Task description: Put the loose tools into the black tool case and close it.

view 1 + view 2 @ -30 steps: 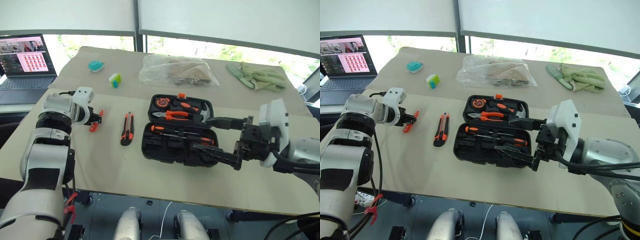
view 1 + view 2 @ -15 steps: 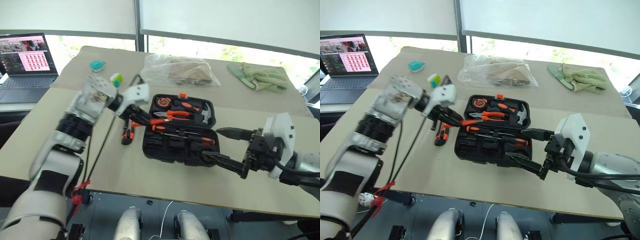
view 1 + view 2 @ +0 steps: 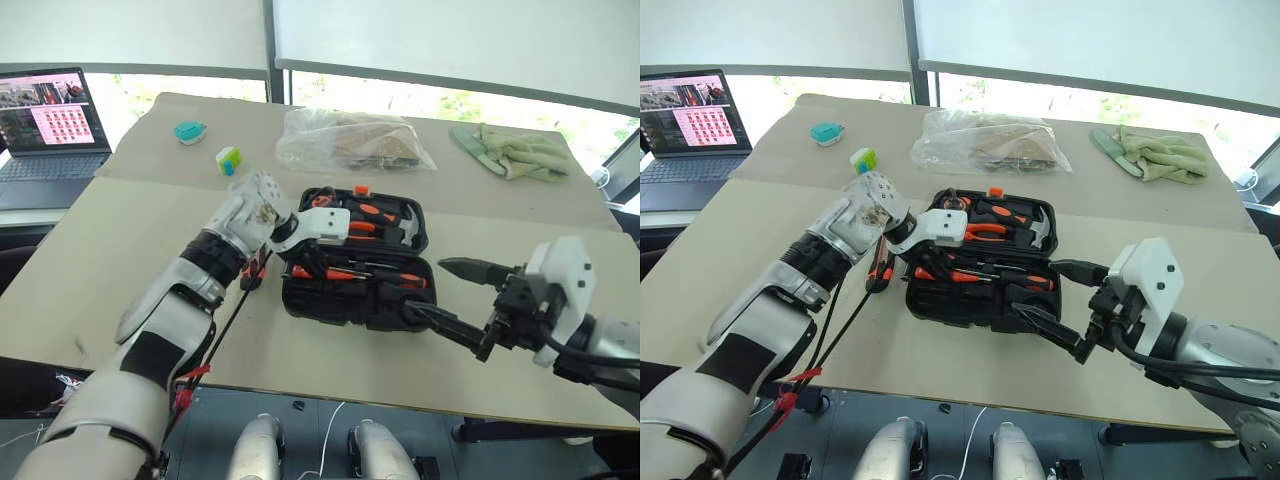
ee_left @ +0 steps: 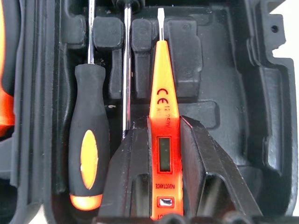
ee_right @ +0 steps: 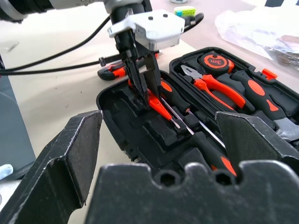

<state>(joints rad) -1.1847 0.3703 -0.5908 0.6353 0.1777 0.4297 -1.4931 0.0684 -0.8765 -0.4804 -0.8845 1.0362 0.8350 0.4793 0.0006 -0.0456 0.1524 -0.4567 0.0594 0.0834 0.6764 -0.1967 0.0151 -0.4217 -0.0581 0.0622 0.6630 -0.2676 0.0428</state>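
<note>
Tool case (image 3: 352, 290) open, screwdrivers (image 4: 88, 154) slotted | left end effector (image 4: 163, 154) grips tester pen (image 4: 162, 112) | right end effector (image 3: 450, 295) wide

Matt black plastic tool case (image 4: 275, 121); glossy orange plastic tester pen (image 4: 163, 116); crinkly clear plastic bag (image 3: 350, 140).

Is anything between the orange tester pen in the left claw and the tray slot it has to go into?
Nothing visible. The left claw holds the orange tester pen over the black tool case, beside a seated black-handled screwdriver; the moulded recess under the pen looks bare.
</note>
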